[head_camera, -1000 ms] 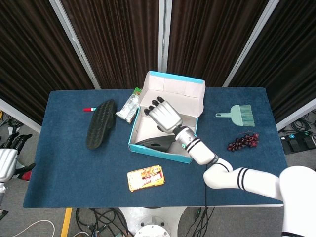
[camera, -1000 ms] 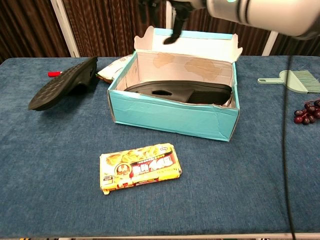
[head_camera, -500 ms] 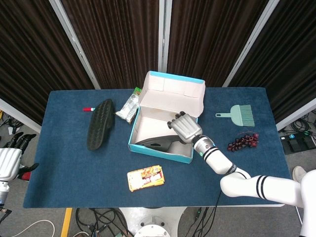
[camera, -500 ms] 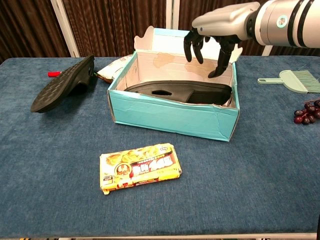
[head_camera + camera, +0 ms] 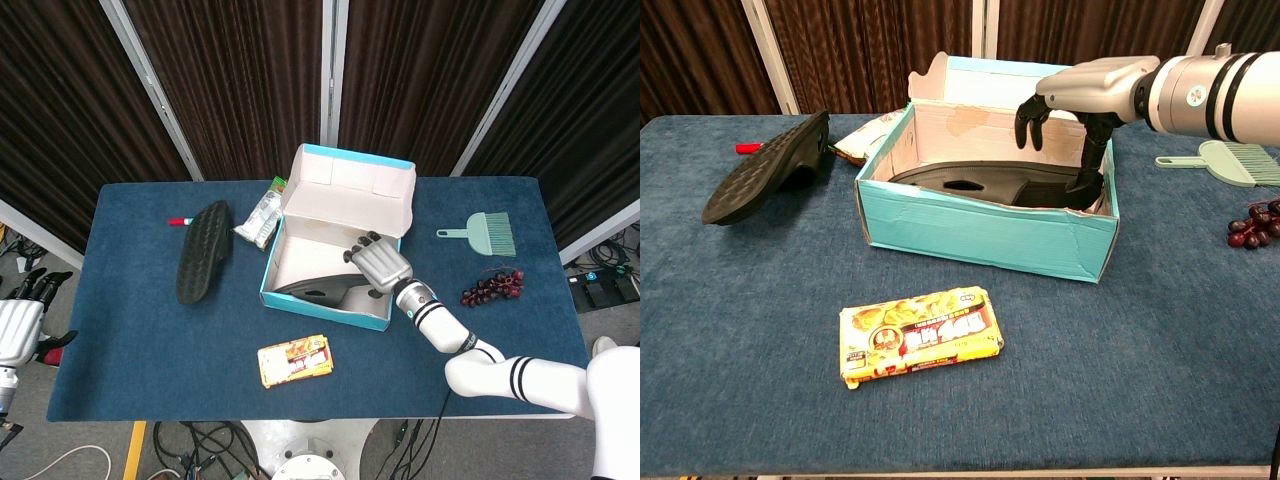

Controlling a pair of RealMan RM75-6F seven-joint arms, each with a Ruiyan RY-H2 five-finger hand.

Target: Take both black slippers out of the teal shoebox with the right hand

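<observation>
Teal shoebox (image 5: 980, 230): chest view shows slipper (image 5: 995, 185) inside.

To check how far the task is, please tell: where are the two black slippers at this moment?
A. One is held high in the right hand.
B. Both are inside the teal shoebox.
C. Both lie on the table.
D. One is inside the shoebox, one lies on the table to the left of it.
D: one black slipper lies inside the teal shoebox, the other slipper rests on the table left of it; the right hand reaches into the box.
</observation>
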